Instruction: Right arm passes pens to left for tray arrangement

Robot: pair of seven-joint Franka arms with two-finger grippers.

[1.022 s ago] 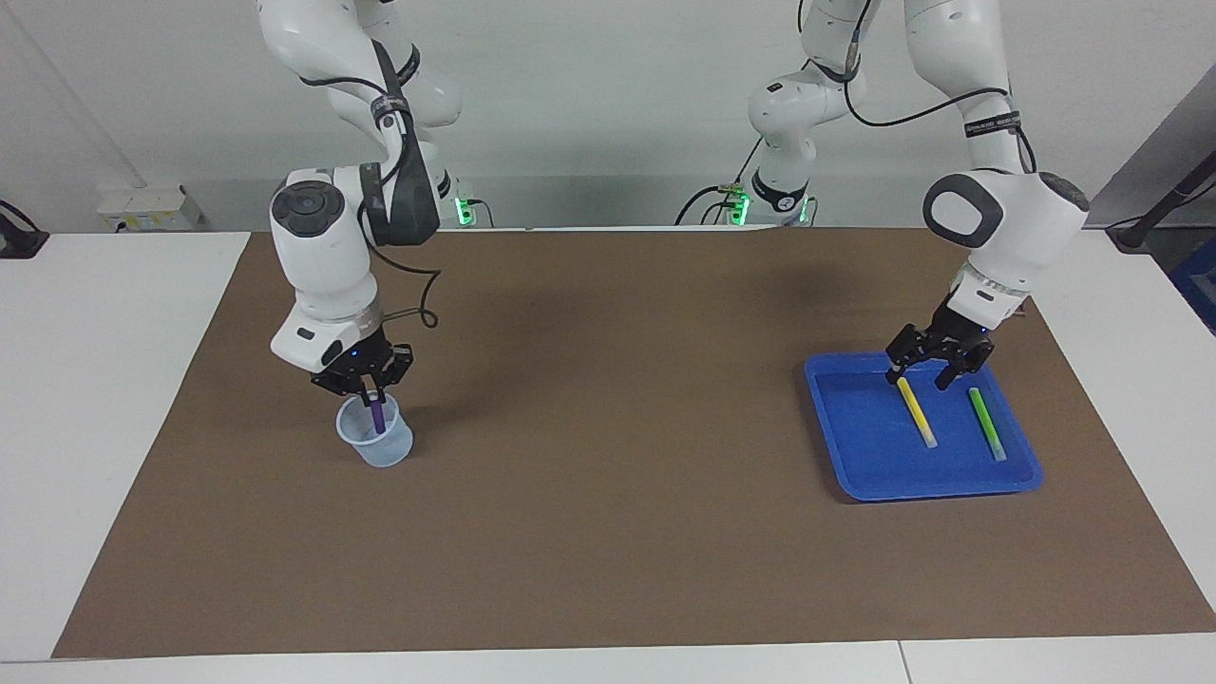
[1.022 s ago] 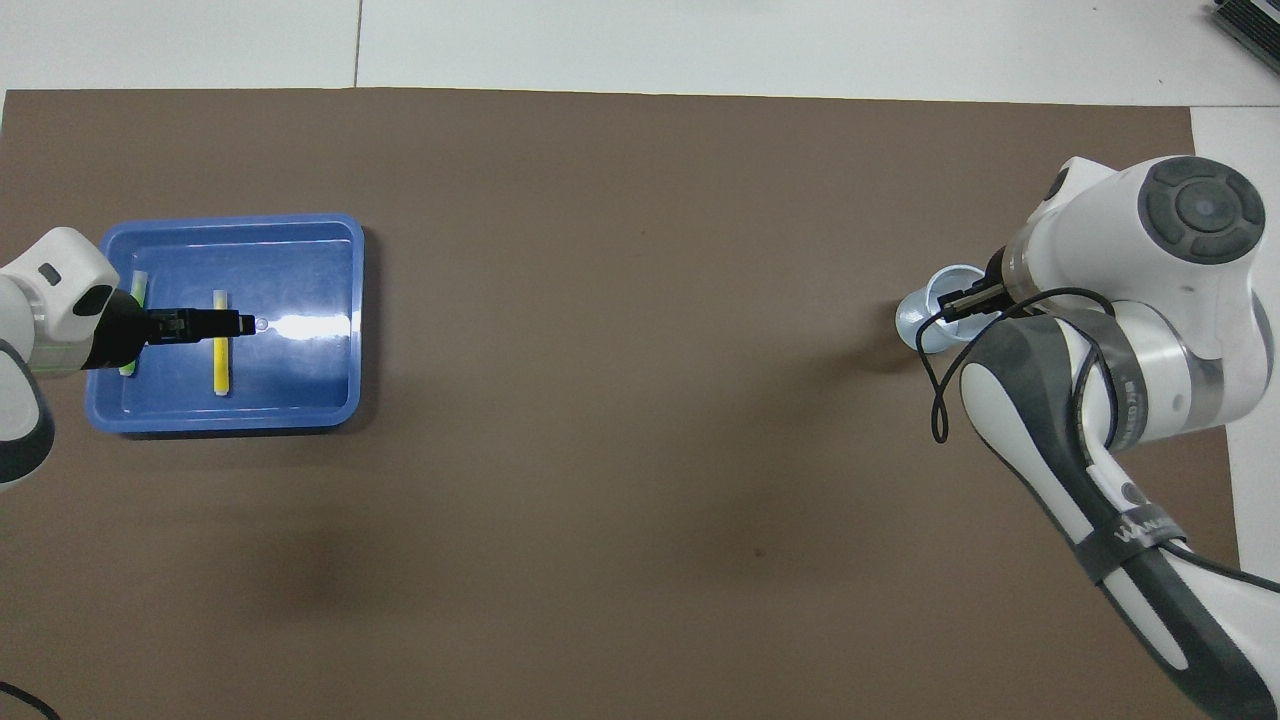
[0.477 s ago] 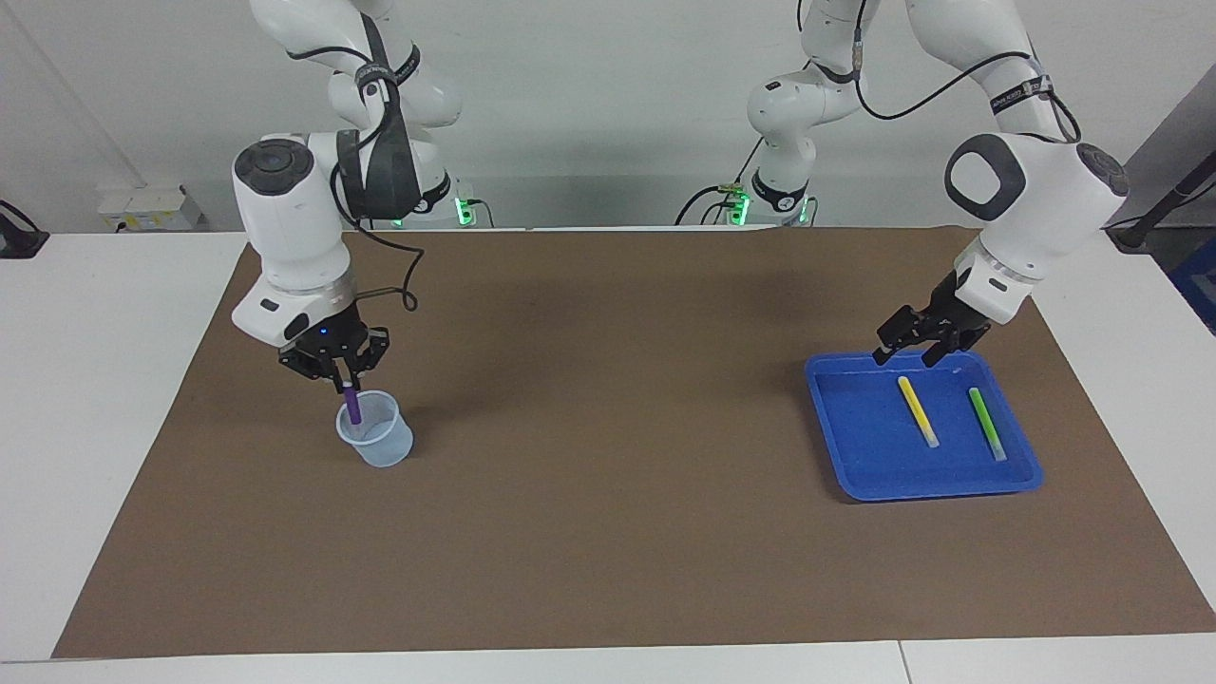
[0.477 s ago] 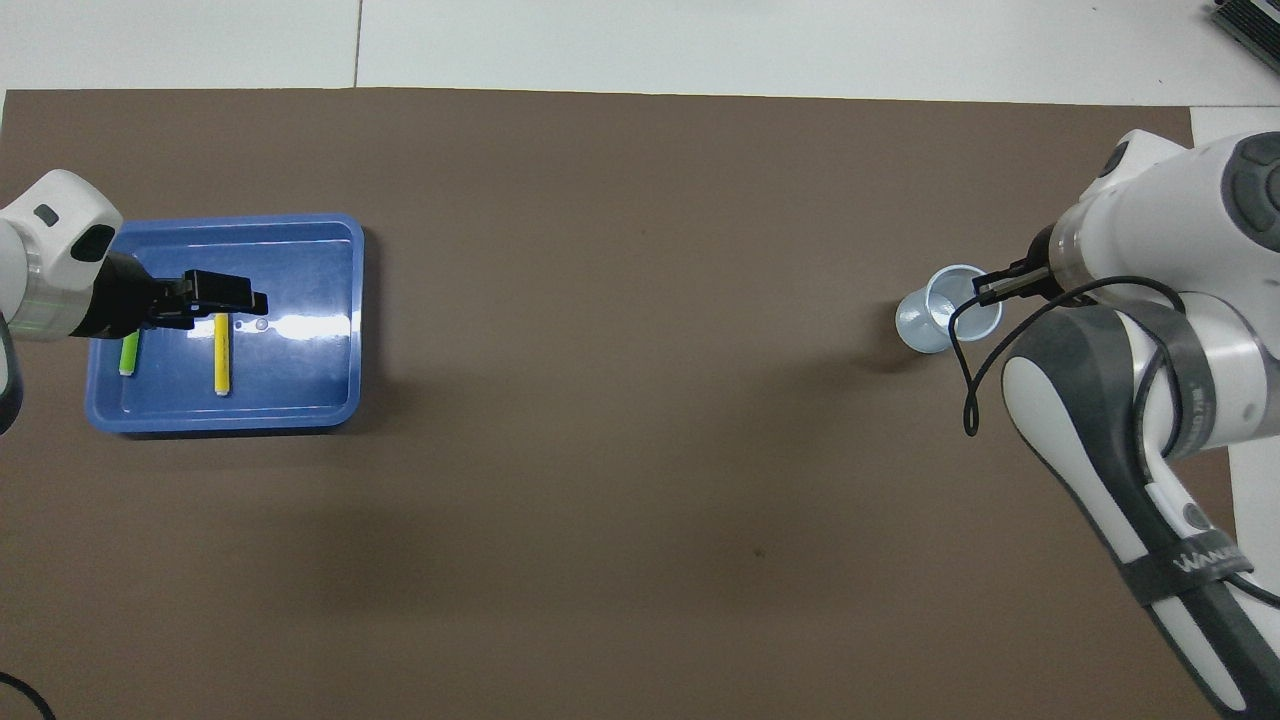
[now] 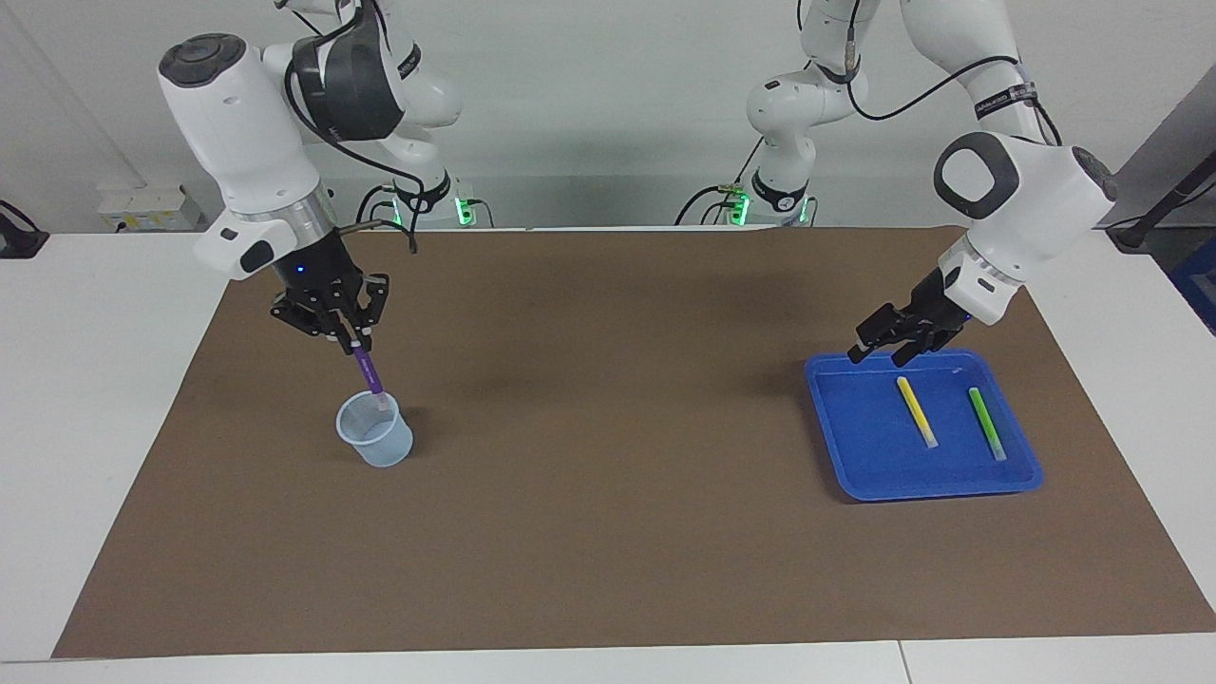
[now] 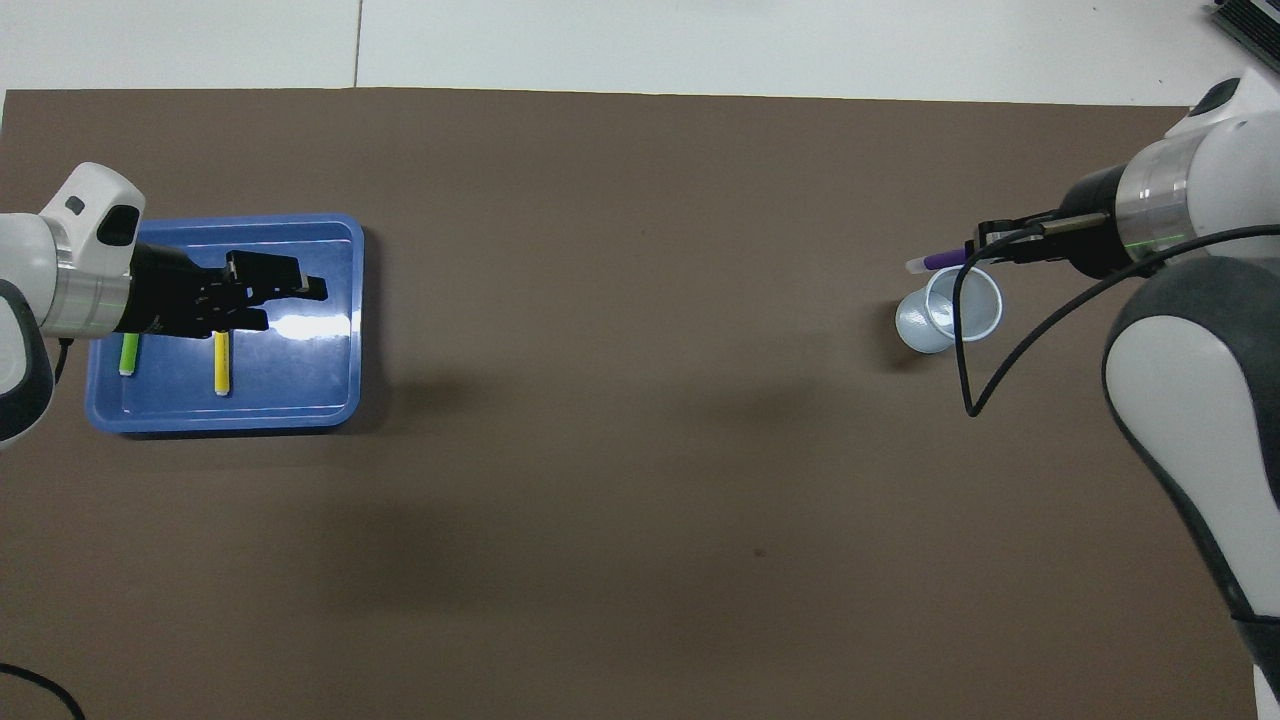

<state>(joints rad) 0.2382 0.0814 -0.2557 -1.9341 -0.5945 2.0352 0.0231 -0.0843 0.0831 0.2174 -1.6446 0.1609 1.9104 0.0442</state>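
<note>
1. We are seeing the right pincer (image 5: 351,344) clenched on the upper end of the purple pen (image 5: 368,372), hanging it tilted over the clear cup (image 5: 374,429); its pale lower tip is reaching the cup's rim, and we cannot tell whether it is touching.
2. From overhead, the right pincer (image 6: 985,243) is covering the pen's gripped end, so only part of its purple barrel and its pale tip are showing.
3. We are watching the left pincer (image 5: 882,348) hovering released over the blue tray (image 5: 860,446), toward the tray's side nearer the mat's centre, and holding nothing.
4. The yellow pen (image 5: 917,412) and green pen (image 5: 987,424) are lying side by side in the tray, apart from each other; overhead, the left pincer (image 6: 285,282) is hiding their upper ends.
5. The tray is glossy plastic with rounded corners, sitting toward the left arm's end of the tabletop.
6. A matte brown mat (image 5: 608,494) is covering the white tabletop (image 5: 85,399); the cup is standing toward the right arm's end.
</note>
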